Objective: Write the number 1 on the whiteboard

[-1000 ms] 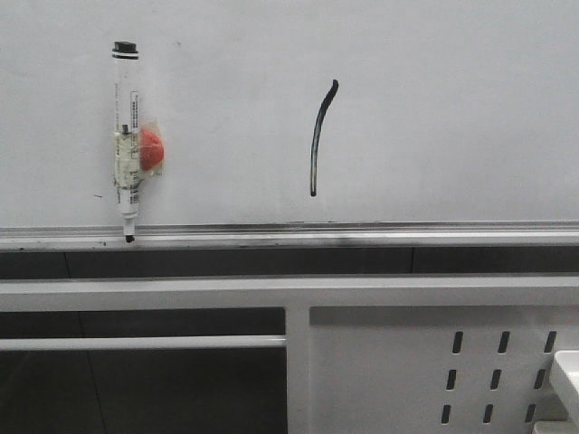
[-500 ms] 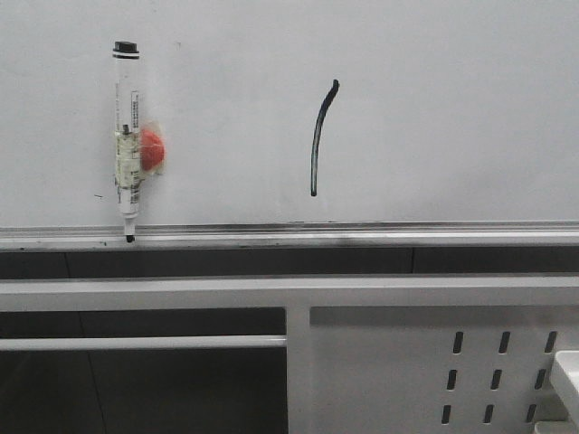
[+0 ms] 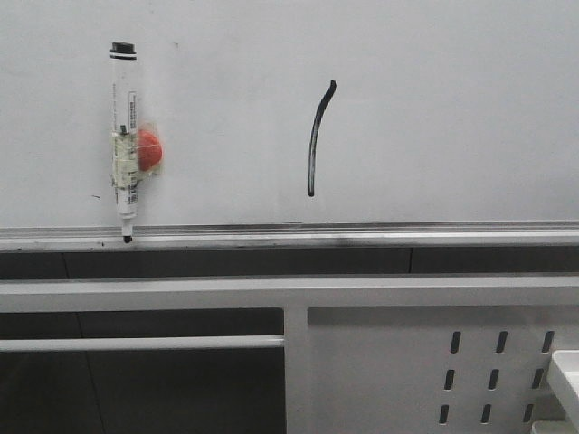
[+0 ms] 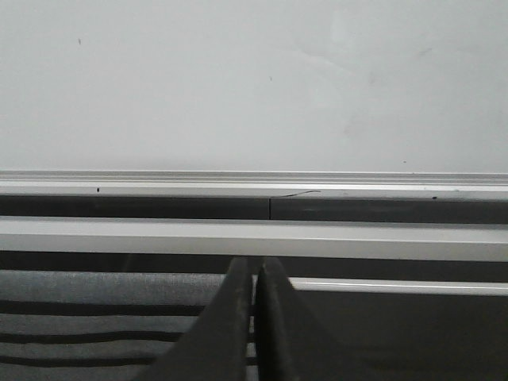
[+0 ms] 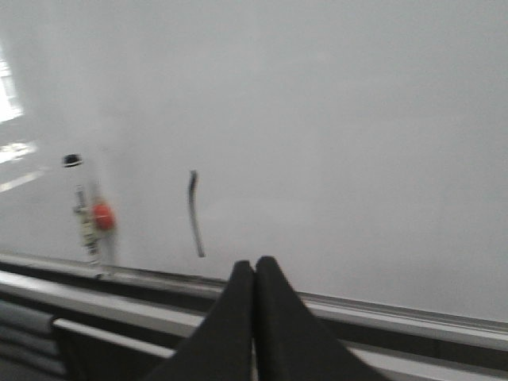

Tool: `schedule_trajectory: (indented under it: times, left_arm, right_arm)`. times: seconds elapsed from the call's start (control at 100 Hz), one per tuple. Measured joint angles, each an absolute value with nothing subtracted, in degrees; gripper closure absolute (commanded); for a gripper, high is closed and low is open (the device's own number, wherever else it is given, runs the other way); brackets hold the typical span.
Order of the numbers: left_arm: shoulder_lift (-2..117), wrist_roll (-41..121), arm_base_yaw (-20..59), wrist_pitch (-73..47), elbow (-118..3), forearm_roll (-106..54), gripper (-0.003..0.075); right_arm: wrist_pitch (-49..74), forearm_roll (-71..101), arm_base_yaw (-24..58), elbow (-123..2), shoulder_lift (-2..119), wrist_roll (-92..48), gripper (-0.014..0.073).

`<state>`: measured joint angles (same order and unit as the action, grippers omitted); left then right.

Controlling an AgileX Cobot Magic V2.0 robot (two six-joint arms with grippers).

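Note:
The whiteboard fills the upper front view, with a silver rail along its bottom. On it stands the number 1, a thin black near-vertical stroke with a small hook at its top; it also shows in the right wrist view as the number 1. A white marker pen with an orange-red blob on its side stands tip-down on the rail at the left. Neither gripper appears in the front view. My left gripper is shut and empty, facing bare whiteboard. My right gripper is shut and empty, back from the board.
Under the rail runs a white metal frame with a perforated white panel at the lower right and a white crossbar at the lower left. A white tray edge shows at the far right.
The front view has shifted very slightly; pen and stroke sit a few pixels to the left. The stroke itself is unchanged.

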<state>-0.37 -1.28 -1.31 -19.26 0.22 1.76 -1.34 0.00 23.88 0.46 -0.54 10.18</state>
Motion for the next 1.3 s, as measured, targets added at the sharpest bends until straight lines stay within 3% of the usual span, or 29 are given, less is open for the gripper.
schedule_trajectory:
  times: [0.26, 0.52, 0.81, 1.3]
  left_arm:
    - [-0.4, -1.3, -1.3, -19.3, 0.2, 1.8, 0.074]
    - [-0.4, -1.3, -1.3, -19.3, 0.2, 1.8, 0.074]
    - [-0.4, -1.3, -1.3, -19.3, 0.2, 1.8, 0.074]
    - [-0.4, -1.3, -1.3, -19.3, 0.2, 1.8, 0.074]
  right_arm:
    - [6.7, 0.0, 4.8, 0.5, -0.7, 8.3, 0.0663]
    - [17.3, 0.0, -5.3, 0.5, -0.7, 4.5, 0.0663]
    - [18.7, 0.0, -10.9, 0.5, -0.7, 1.4, 0.0663]
    - [18.8, 0.0, -11.1, 0.5, -0.7, -1.4, 0.0663]
